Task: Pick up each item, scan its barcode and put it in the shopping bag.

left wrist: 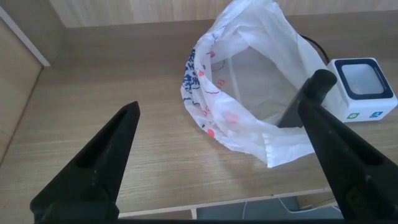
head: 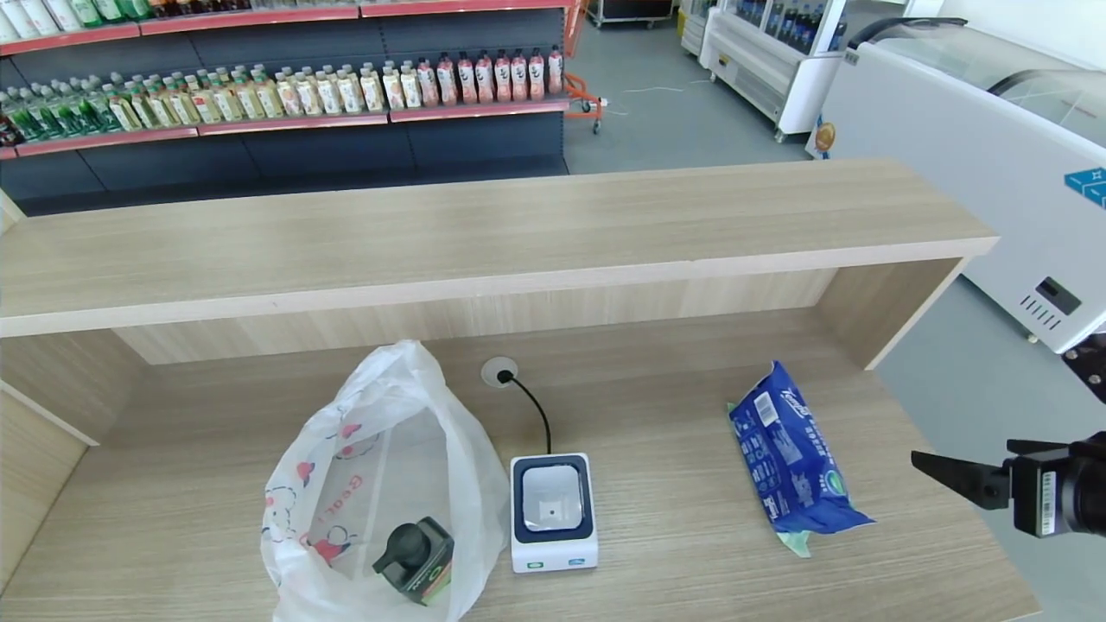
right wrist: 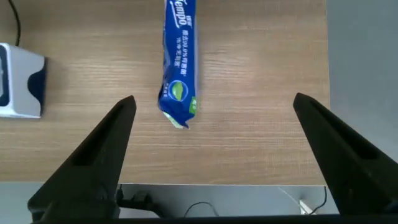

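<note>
The left gripper (left wrist: 227, 93) and right gripper (right wrist: 212, 102) are both spread wide and empty, and the blue pack (head: 791, 453) lies flat to the right of the scanner (head: 551, 510), so the right one must probably descend and grasp it.

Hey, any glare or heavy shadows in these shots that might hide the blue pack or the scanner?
Head view: even light; the scanner window carries a pale sheen, the blue pack casts only a faint soft shadow. Right wrist view: the pack lies evenly lit, the right claw dark in front. Left wrist view: the shopping bag lets light through, no hard shadow.
</note>
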`<state>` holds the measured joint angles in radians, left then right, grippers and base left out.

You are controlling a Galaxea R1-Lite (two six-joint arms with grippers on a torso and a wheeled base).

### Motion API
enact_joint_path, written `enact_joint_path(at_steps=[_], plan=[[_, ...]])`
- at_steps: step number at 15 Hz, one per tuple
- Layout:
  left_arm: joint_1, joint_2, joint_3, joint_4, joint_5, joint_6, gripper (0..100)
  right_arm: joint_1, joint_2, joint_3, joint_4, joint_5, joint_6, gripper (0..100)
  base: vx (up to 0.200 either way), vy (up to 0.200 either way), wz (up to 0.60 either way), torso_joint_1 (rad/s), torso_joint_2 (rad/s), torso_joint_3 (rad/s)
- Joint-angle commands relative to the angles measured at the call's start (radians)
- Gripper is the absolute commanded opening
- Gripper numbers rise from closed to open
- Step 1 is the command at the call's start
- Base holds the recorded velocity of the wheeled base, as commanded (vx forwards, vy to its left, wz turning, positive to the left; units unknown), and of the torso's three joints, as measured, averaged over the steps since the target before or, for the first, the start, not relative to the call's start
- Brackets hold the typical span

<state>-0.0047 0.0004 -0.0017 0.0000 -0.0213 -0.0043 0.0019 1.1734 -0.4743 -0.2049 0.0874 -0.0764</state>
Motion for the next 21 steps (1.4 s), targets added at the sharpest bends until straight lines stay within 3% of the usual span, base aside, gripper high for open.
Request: enact_joint_path(at_steps=[1, 6, 8, 21], plan=[[0.000, 0.000, 0.000, 0.000, 0.000, 0.000, 100, -0.071, 0.153, 0.008, -0.031, 0.000, 0.001, 100, 0.000, 0.000, 0.00, 0.000, 0.00, 0.000], [0.000, 0.000, 0.000, 0.000, 0.000, 0.000, 100, -0.095, 0.322, -0.066, -0.034, 0.006, 0.015, 100, 0.000, 0.000, 0.00, 0.000, 0.00, 0.000], [0.000, 0.000, 0.000, 0.000, 0.000, 0.000, 100, -0.082, 0.374, -0.086, -0.079, 0.060, 0.035, 100, 0.000, 0.000, 0.00, 0.000, 0.00, 0.000], [0.000, 0.000, 0.000, 0.000, 0.000, 0.000, 100, 0.096, 0.621, -0.135, -0.248, 0.089, 0.087, 100, 0.000, 0.000, 0.00, 0.000, 0.00, 0.000]])
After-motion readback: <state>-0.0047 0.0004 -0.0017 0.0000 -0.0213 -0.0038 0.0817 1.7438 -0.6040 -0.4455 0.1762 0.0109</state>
